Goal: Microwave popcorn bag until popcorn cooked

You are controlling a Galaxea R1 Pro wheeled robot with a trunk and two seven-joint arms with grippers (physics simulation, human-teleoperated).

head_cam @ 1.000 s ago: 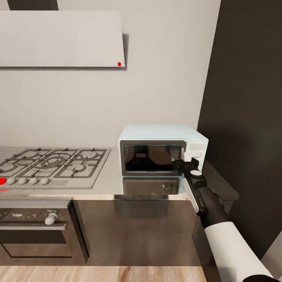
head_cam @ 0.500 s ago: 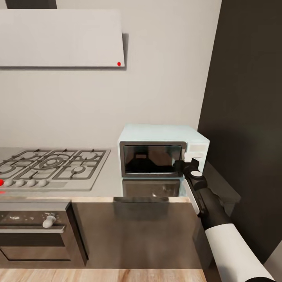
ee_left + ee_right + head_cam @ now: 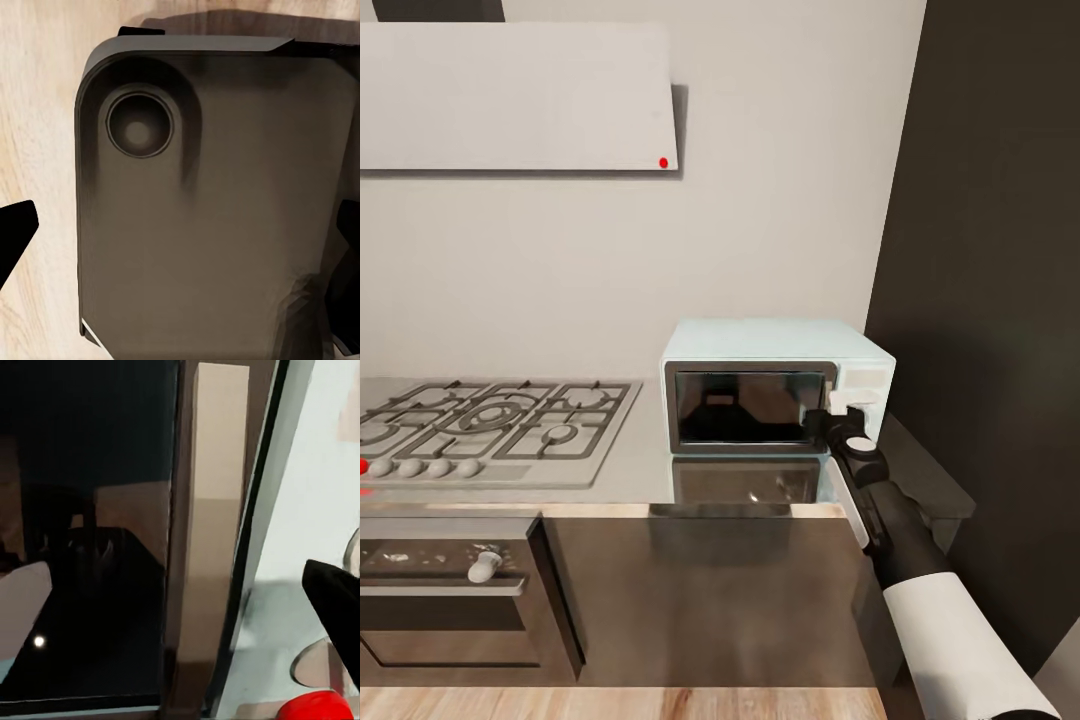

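Right gripper [image 3: 824, 418] sits at the microwave [image 3: 775, 385] door's right edge, beside the control panel; its jaw state cannot be told. Left gripper's fingertips [image 3: 16, 234] stand apart, empty, over the robot's base. Door looks closed and the popcorn bag isn't visible, so by my reckoning door opening, loading and heating remain.

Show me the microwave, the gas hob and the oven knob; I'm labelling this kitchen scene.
microwave [image 3: 750, 406]: head view, on its dark glass door.
gas hob [image 3: 500, 418]: head view, on the burner grates.
oven knob [image 3: 483, 567]: head view, on the pale knob's front.
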